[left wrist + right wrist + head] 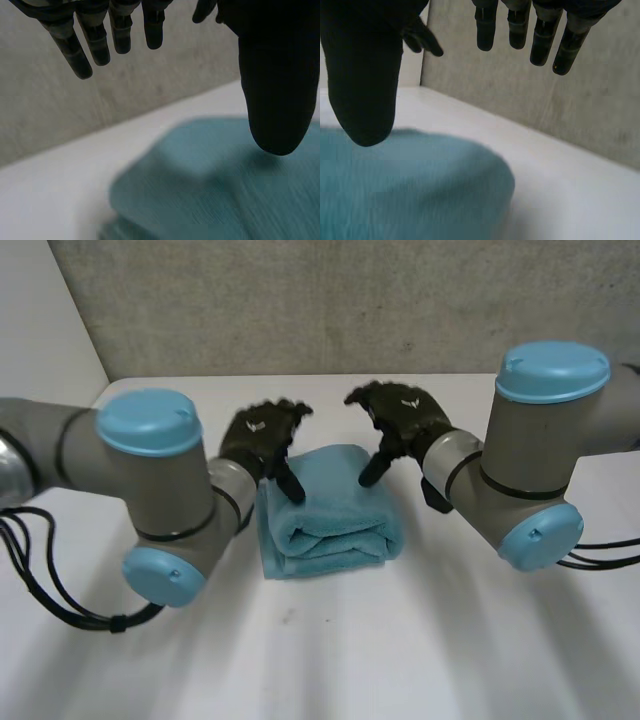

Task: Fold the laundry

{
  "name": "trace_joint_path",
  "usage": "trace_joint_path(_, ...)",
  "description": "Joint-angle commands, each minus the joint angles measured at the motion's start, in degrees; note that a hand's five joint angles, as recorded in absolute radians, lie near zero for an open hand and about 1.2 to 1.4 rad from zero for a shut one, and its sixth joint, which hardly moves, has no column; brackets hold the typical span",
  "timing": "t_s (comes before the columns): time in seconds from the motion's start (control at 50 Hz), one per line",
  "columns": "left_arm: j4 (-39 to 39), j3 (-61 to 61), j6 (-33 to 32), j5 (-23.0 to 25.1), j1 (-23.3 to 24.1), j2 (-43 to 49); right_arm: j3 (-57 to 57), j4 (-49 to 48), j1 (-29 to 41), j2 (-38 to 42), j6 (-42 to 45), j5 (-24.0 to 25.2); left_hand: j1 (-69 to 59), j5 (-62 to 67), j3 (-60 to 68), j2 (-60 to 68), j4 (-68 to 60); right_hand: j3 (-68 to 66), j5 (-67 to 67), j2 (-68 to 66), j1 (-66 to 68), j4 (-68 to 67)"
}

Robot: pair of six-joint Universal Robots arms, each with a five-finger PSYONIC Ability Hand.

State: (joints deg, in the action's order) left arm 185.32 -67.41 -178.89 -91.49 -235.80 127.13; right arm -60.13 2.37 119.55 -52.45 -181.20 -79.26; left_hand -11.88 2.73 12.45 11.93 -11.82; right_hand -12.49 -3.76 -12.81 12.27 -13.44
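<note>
Head: folded towel [330,515] on worktop [320,660], flanked at its far edge by left robot hand [262,438] and right robot hand [405,418].
Left wrist: open, empty, above towel.
Right wrist: likewise open, empty, above towel.
Judged late in folding; next calls for regrasping towel's far edge, or lifting clear.

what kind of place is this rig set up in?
Probably a lab test bench: a white table, a plain grey wall behind it, and one folded blue towel as the workpiece.

White table [330,660] spans foreground. Grey mottled wall [300,300] rises behind its far edge. Pale panel [40,320] adjoins wall at left.
</note>
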Motion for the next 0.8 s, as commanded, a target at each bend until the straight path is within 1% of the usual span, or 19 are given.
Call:
trace_joint_path(0.02, -4.6, -0.4, 0.4, -1.8, -0.1, 4.9, 4.0, 5.3, -2.0, 7.9, 0.3, 1.3, 1.3, -2.2, -1.9, -1.4, 1.3, 2.5, 3.8, 2.8, -2.3, 3.4)
trace_joint_path(0.08, -5.7, -1.6, 0.2, -3.1, -0.5, 5.4, 6.3, 8.1, -3.4, 10.3, 0.5, 1.6, 1.5, -2.3, -2.1, -1.5, 1.4, 2.5, 3.8, 2.8, -2.3, 3.4)
trace_joint_path(0.22, -6.6, -3.5, -0.4, -3.6, -1.2, 4.1, 10.4, 13.4, -3.7, 13.0, 1.3, 2.1, 1.7, -2.5, -2.2, -1.7, 1.6, 2.5, 3.8, 2.8, -2.3, 3.4)
trace_joint_path(0.38, -8.3, -4.6, -0.5, -3.5, -0.9, -3.2, 13.3, 15.3, -3.5, 12.0, 1.6, 2.3, 1.9, -2.7, -2.4, -1.9, 1.8, 2.5, 3.8, 2.8, -2.3, 3.4)
trace_joint_path(0.42, -8.4, -4.6, -0.6, -3.5, -0.8, -5.0, 13.9, 15.3, -3.5, 8.6, 1.5, 1.9, 1.9, -2.7, -2.4, -1.9, 1.8, 2.5, 3.8, 2.8, -2.3, 3.4)
trace_joint_path(0.44, -8.6, -4.5, -0.6, -3.5, -0.8, -7.0, 13.9, 15.3, -3.5, 8.6, 1.5, 1.9, 1.9, -2.7, -2.4, -1.9, 1.8, 2.5, 3.8, 2.8, -2.3, 3.4)
trace_joint_path(0.46, -8.7, -4.4, -0.5, -3.5, -0.9, -9.1, 13.7, 15.2, -3.5, 5.5, 1.5, 1.6, 1.9, -2.7, -2.4, -1.9, 1.8, 2.5, 3.8, 2.8, -2.3, 3.4)
trace_joint_path(0.48, -8.7, -4.4, -0.5, -3.5, -0.9, -9.1, 13.7, 15.2, -3.5, 5.4, 1.5, 1.6, 1.9, -2.7, -2.4, -1.9, 1.8, 2.5, 3.8, 2.8, -2.3, 3.4)
trace_joint_path(0.52, -8.9, -4.3, -0.6, -3.5, -1.0, -11.3, 12.6, 14.8, -3.9, -0.9, 1.5, 0.8, 1.9, -2.7, -2.4, -1.9, 1.8, 2.5, 3.8, 2.8, -2.3, 3.4)
trace_joint_path(0.54, -9.8, -4.0, -0.6, -3.5, -1.1, -13.7, 12.6, 14.8, -3.9, -0.9, 1.5, 0.8, 1.9, -2.7, -2.4, -1.9, 1.8, 2.5, 3.8, 2.8, -2.3, 3.4)
trace_joint_path(0.56, -11.3, -3.8, -0.5, -3.5, -1.5, -16.5, 11.4, 14.5, -4.3, -3.9, 1.3, 0.0, 1.9, -2.7, -2.4, -1.9, 1.8, 2.5, 3.8, 2.8, -2.3, 3.4)
trace_joint_path(0.58, -11.3, -3.8, -0.5, -3.5, -1.5, -16.6, 10.0, 14.4, -5.2, -6.8, 1.5, -1.4, 1.9, -2.7, -2.4, -1.9, 1.8, 2.5, 3.8, 2.8, -2.3, 3.4)
trace_joint_path(0.6, -13.0, -3.7, -0.5, -3.5, -2.5, -19.1, 9.9, 14.4, -5.2, -6.8, 1.5, -1.4, 1.9, -2.7, -2.4, -1.9, 1.8, 2.5, 3.8, 2.8, -2.3, 3.4)
trace_joint_path(0.62, -13.0, -3.7, -0.5, -3.5, -2.6, -19.1, 8.6, 14.3, -6.1, -10.1, 1.9, -3.4, 1.9, -2.7, -2.4, -1.9, 1.8, 2.5, 3.8, 2.8, -2.3, 3.4)
trace_joint_path(0.64, -15.3, -3.6, -0.5, -3.4, -4.7, -22.0, 6.9, 14.2, -7.0, -13.6, 2.6, -5.6, 1.9, -2.7, -2.4, -1.9, 1.8, 2.5, 3.8, 2.8, -2.3, 3.4)
trace_joint_path(0.66, -18.0, -3.5, -0.6, -3.3, -7.2, -24.7, 6.9, 14.2, -7.0, -13.6, 2.6, -5.6, 1.9, -2.7, -2.4, -1.9, 1.8, 2.5, 3.8, 2.8, -2.3, 3.4)
trace_joint_path(0.72, -20.9, -3.3, -0.5, -3.0, -9.0, -26.8, 0.0, 13.0, -10.3, -22.1, 7.2, -10.1, 1.9, -2.7, -2.4, -1.9, 1.8, 2.5, 3.8, 2.8, -2.3, 3.4)
trace_joint_path(0.76, -25.6, -3.3, -0.5, -1.9, -11.2, -30.1, -2.9, 13.1, -11.3, -24.0, 8.9, -11.0, 1.9, -2.7, -2.4, -1.9, 1.8, 2.5, 3.8, 2.8, -2.3, 3.4)
trace_joint_path(0.8, -27.0, -3.3, -0.5, -1.0, -11.9, -31.5, -5.7, 13.2, -12.3, -25.8, 10.2, -11.4, 1.9, -2.7, -2.4, -1.9, 1.8, 2.5, 3.8, 2.8, -2.3, 3.4)
